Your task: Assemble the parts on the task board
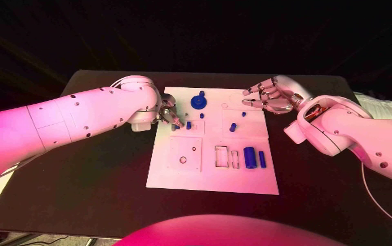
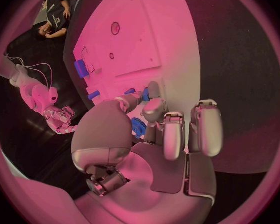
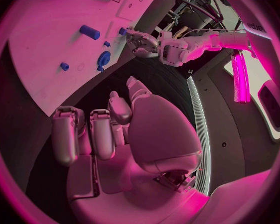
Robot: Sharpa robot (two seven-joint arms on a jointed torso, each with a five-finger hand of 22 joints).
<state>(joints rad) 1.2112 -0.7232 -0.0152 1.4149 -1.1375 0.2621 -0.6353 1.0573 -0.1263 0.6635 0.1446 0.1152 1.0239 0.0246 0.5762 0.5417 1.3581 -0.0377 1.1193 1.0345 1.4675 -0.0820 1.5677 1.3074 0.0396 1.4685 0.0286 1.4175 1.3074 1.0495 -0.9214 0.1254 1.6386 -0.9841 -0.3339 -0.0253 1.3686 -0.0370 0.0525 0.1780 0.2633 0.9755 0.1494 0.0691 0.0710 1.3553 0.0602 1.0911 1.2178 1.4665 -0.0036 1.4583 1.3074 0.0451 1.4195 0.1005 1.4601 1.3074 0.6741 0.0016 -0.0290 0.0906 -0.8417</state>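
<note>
The black surface [image 1: 98, 161] carries the white task board [image 1: 245, 172] in its middle, lying flat between the two arms. By the look of it the assembly is only partly done. At the far end of the board a round blue part [image 1: 199, 101] with a stem appears to stand in place, and several small blue pegs [image 1: 233, 126] dot the middle, some of them seemingly seated. At the near end two blue blocks [image 1: 255, 158] lie side by side just beside a rectangular slot [image 1: 221, 156] that looks unfilled, and a small round hole [image 1: 182, 160] in the near left panel also looks open. So the larger pieces near the front seem left to place, while the small ones further back are closer to finished.

The left robot hand [image 1: 166, 111] sits over the board's left edge, fingertips close to a small blue peg [image 1: 174, 126]. In the left wrist view [image 2: 154, 115] a bit of blue shows between the fingertips, but I cannot tell whether the peg is pinched or merely lies beneath them.

The right robot hand [image 1: 269, 96] hovers off the board's far right corner, fingers loosely curled and apart, holding nothing; the right wrist view [image 3: 109, 122] shows the same bare fingers.
</note>
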